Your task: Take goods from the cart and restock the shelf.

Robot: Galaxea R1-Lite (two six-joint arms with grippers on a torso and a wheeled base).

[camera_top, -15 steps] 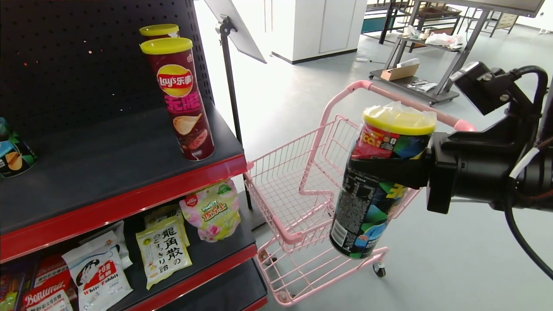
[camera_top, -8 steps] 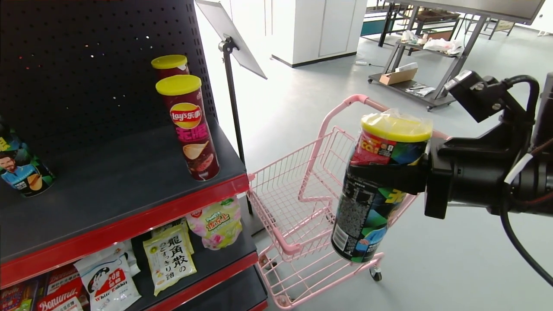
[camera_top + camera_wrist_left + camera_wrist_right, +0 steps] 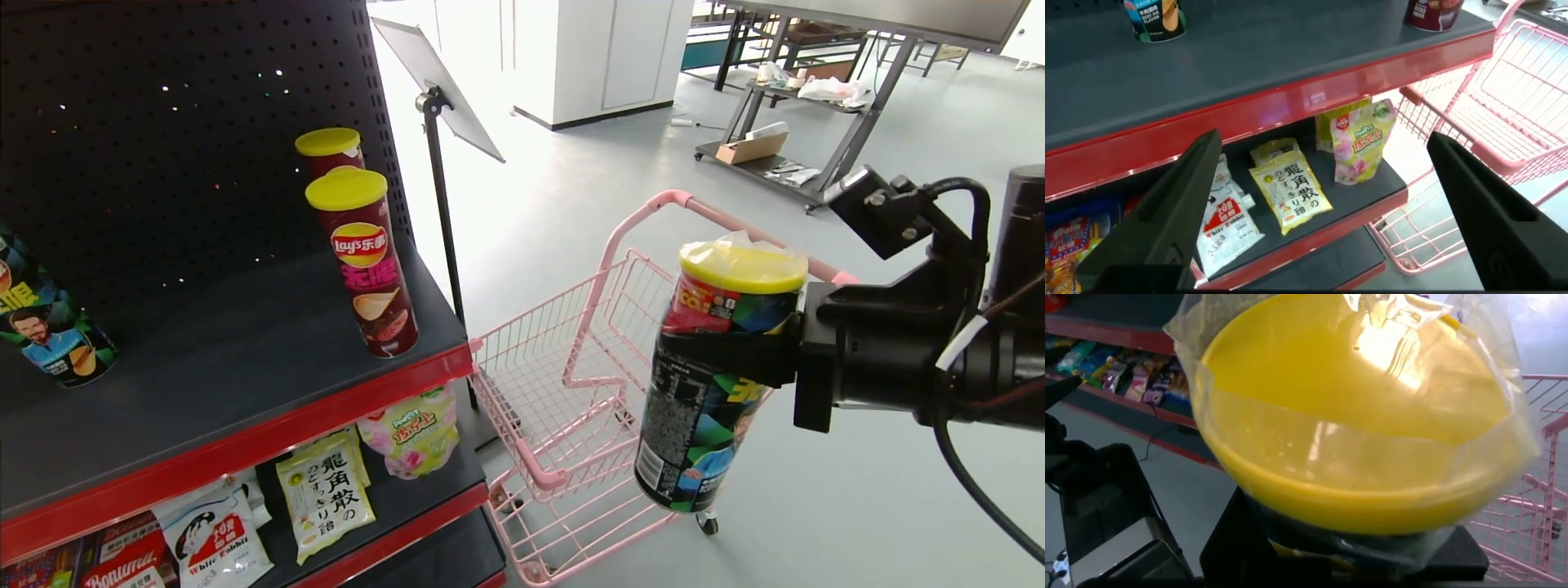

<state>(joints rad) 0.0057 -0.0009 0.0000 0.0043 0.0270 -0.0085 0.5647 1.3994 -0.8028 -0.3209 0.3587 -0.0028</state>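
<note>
My right gripper is shut on a chip can with a yellow lid and a black and green label. It holds the can upright in the air over the right side of the pink cart. The right wrist view looks down on the can's plastic-wrapped lid. The shelf's top board carries two maroon chip cans at its right end and a green and black can at the left. My left gripper is open, facing the lower tier's snack bags.
A thin stand with a tilted panel rises between shelf and cart. Snack bags lie on the lower tier behind its red lip. A metal rack stands far back. Bare grey floor spreads to the right of the cart.
The head camera has shifted, so shelf and cart sit lower and further right in the picture. The right gripper keeps its hold on the can.
</note>
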